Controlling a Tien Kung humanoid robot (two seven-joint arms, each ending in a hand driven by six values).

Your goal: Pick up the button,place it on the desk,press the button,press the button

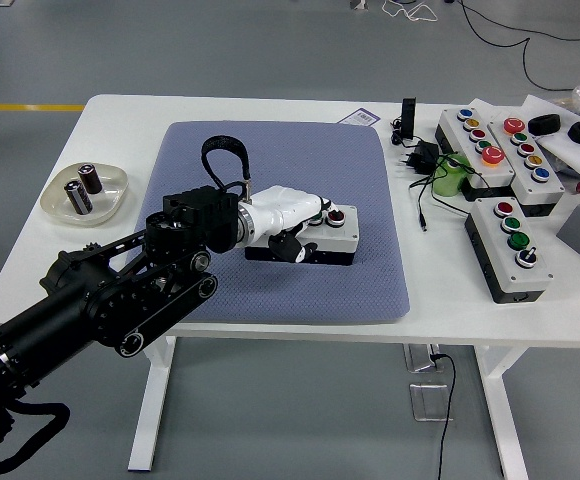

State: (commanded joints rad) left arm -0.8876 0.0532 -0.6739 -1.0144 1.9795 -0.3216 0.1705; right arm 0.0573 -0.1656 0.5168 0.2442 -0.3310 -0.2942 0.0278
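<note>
1. The button box (332,236) sat on the blue-grey mat (280,150), a little toward 5 o'clock of the mat's middle.
2. The left hand (288,212) lay across the box's 9 o'clock half, covering its green button; the index fingertip was on the red button (337,214).
3. The fingers were curled down onto the box top, gripping nothing.
4. The mat covered the middle of the white table (90,270).
5. A dish of batteries (85,192) stood at the table's 9 o'clock; more button boxes (508,247) and cables (425,175) lay at 2 to 3 o'clock.
6. Grey floor surrounded the table.
</note>
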